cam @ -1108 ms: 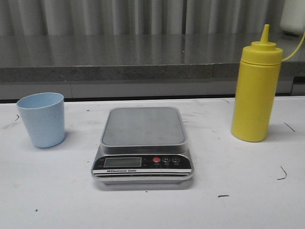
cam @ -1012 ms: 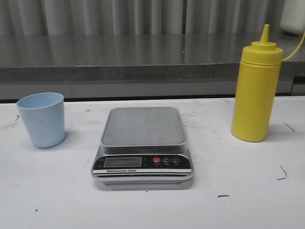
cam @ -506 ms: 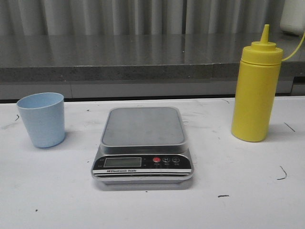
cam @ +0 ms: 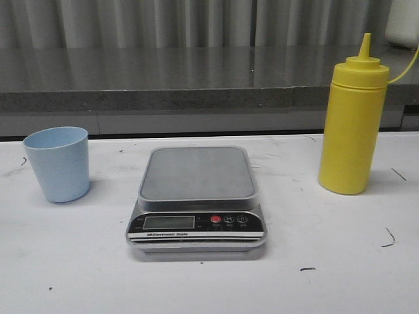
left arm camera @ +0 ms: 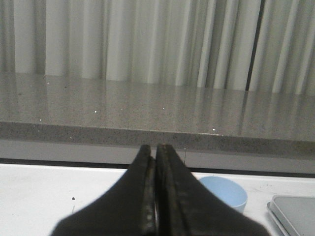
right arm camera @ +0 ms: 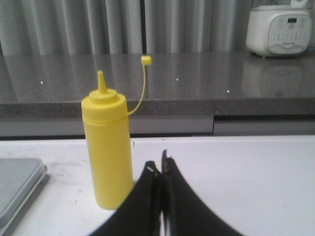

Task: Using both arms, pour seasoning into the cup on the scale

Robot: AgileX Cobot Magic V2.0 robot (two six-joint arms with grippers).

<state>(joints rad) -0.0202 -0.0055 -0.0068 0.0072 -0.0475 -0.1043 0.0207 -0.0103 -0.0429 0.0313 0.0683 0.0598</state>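
The yellow seasoning bottle [cam: 351,124] stands upright at the right of the white table, its cap strap hanging off to the right. The pale blue cup [cam: 57,163] stands empty at the left. The scale [cam: 196,199] sits between them with a bare steel platform. No gripper shows in the front view. In the left wrist view my left gripper [left arm camera: 155,147] is shut and empty, with the cup [left arm camera: 224,192] just beyond it. In the right wrist view my right gripper [right arm camera: 159,164] is shut and empty, with the bottle [right arm camera: 107,147] standing beside and beyond it.
A grey stone counter [cam: 163,78] runs along the back of the table, with curtains behind. A white appliance [right arm camera: 279,27] stands on the counter at the far right. The scale's corner shows in the left wrist view [left arm camera: 295,214] and in the right wrist view [right arm camera: 17,184].
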